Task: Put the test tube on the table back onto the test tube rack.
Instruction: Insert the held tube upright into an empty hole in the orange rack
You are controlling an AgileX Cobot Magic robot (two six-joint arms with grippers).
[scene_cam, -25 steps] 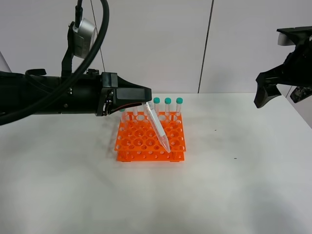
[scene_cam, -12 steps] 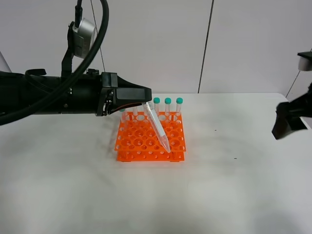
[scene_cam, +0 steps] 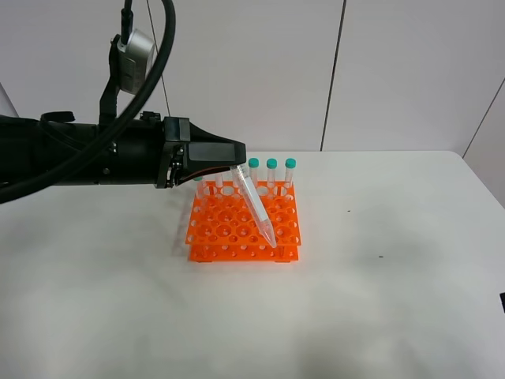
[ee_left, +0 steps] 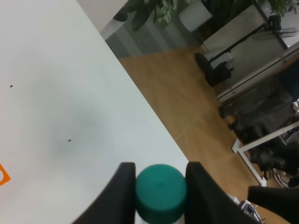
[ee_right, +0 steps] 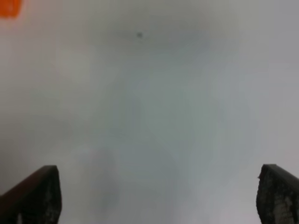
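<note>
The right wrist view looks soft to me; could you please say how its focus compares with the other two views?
Right wrist view: blurred throughout, the table a haze, the right pincer tips smeared. Left wrist view: the test tube cap fairly sharp. Exterior high view: crisp, evenly lit, the test tube rack clear.

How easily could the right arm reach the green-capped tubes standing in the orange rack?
Probably yes. The right tool is open and empty over the white table, apart from the orange plastic rack, nothing between. The tilted clear tube in the left tool overhangs that rack, though.
</note>
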